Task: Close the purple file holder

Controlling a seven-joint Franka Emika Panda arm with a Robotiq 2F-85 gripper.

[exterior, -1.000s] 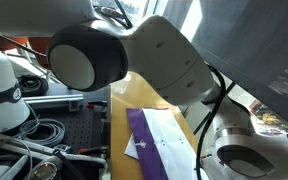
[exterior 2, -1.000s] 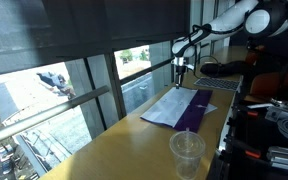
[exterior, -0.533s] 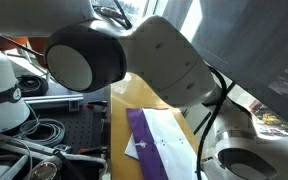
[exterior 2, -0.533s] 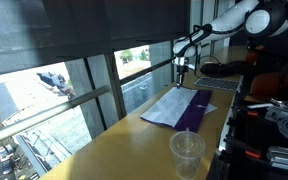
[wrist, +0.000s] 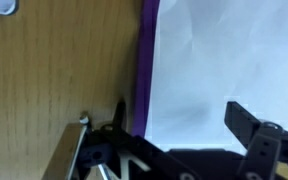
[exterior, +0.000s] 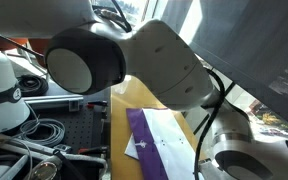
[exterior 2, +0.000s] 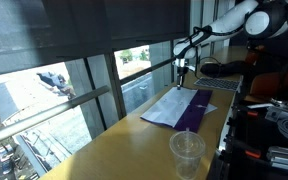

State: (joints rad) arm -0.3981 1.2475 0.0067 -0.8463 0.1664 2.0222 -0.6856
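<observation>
My pincer (wrist: 179, 118) hangs with its fingers spread wide, nothing between them. Right underneath is the flat deep-purple file holder (wrist: 150, 60), lying open on the light wooden tabletop (wrist: 64, 70) with its white paper sheets (wrist: 234, 50) showing. Well away down the table in an exterior view stands a clear plastic cup (exterior 2: 187, 150).

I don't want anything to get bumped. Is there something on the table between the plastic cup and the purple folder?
No. In an exterior view, only bare wooden table lies between the cup and the purple folder.
</observation>
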